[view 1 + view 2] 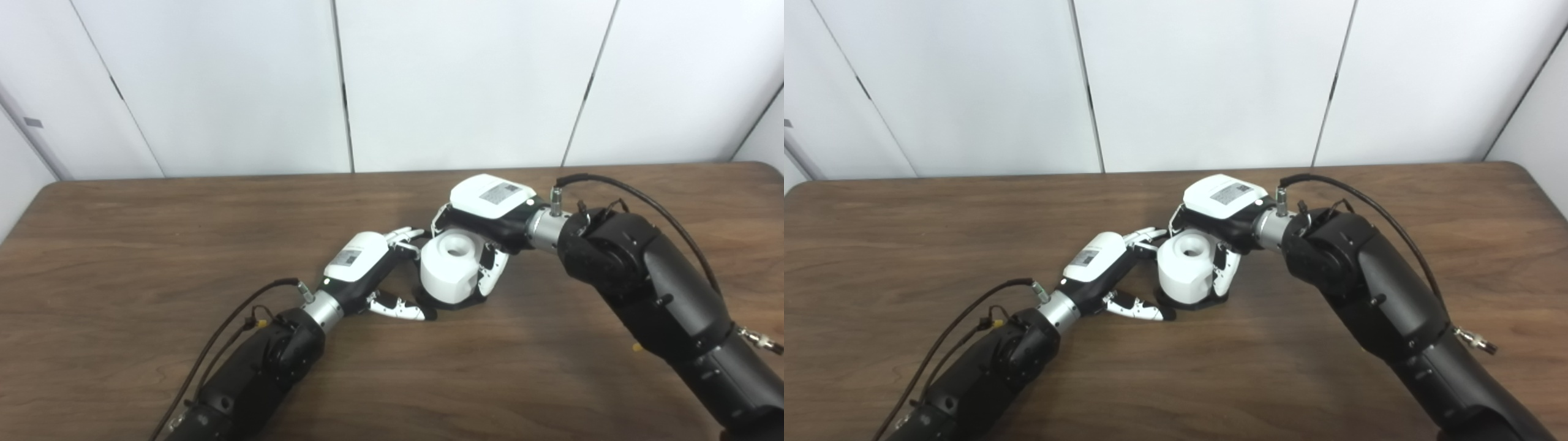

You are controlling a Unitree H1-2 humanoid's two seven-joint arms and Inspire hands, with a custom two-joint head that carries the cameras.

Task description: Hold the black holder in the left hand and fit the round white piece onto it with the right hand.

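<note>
The round white piece (450, 266) with a hole in its top stands upright on the black holder (456, 302). Only the holder's flat base shows under it, resting on the table. My right hand (490, 205) comes over from the right and is shut on the white piece, fingers behind it and thumb (493, 272) on its near right side. My left hand (367, 260) lies just left of the piece with fingers (407, 234) and thumb (398, 307) stretched apart. The thumb tip reaches the base's left edge; I cannot see a firm grip there.
The brown wooden table (153, 245) stretches wide on both sides, backed by a white panelled wall (245, 79). Black cables (649, 202) loop off both wrists. Nothing else lies on the table.
</note>
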